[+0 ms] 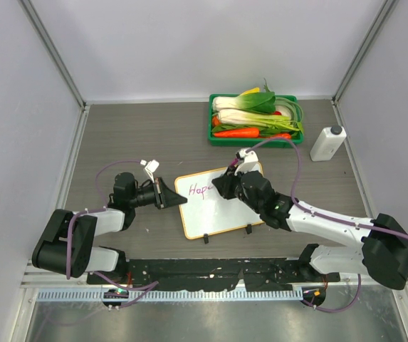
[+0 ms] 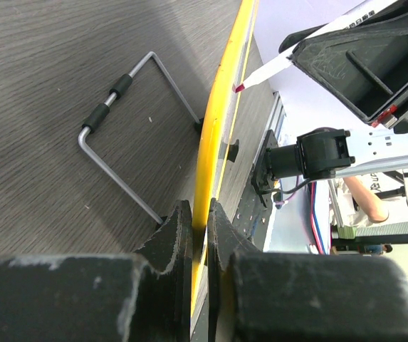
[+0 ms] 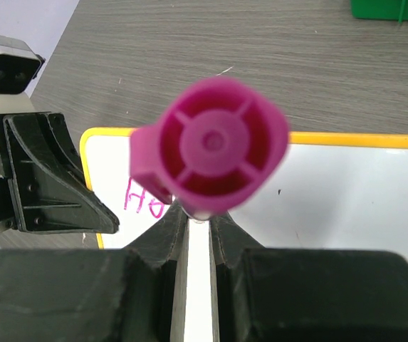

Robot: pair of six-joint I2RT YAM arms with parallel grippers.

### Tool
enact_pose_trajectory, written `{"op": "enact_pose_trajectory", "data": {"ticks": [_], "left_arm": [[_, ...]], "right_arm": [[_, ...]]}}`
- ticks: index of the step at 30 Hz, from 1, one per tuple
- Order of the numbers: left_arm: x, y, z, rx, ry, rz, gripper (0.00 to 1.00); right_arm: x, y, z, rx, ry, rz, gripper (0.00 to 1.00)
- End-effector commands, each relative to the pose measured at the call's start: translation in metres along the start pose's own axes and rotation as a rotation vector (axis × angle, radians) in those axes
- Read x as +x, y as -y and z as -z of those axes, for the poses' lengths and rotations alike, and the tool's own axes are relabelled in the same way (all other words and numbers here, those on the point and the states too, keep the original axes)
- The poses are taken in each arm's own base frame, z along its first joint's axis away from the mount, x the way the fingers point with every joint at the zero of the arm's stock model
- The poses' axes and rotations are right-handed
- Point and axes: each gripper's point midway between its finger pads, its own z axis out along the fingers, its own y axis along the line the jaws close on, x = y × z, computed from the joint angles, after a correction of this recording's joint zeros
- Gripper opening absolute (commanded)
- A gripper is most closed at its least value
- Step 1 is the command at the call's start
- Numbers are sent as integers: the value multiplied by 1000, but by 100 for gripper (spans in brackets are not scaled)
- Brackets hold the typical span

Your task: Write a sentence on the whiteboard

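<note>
whiteboard (image 1: 221, 205) stands propped at a slant on the grey wood-grain bench (image 1: 132, 135), centre front. its long axis runs left to right, with the right end skewed slightly away. thin yellow-orange rim, rounded corners, glossy white face.

sentence (image 1: 199, 189): only "hope" is seen, in thin pink strokes near the upper left corner.

left gripper (image 1: 181, 201): jaws are pinched tight on the board's left rim.

right gripper (image 1: 226, 182): jaws are closed on a marker (image 3: 214, 146). white barrel, magenta ribbed cap end seen end-on from the wrist, tip pointed down toward the board.
</note>
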Motion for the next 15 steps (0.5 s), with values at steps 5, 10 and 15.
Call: {"op": "enact_pose_trajectory", "data": {"ticks": [5,10,15], "left_arm": [[-4,-16,-2,-76,23,6,0],[-4,-16,-2,-75,24,5,0],[-4,-16,-2,-78,26,6,0]], "right_arm": [[14,20,10,57,-31,13,1],[8,25,13,83,-1,10,1],[-5,22,12,92,34,8,1]]}}
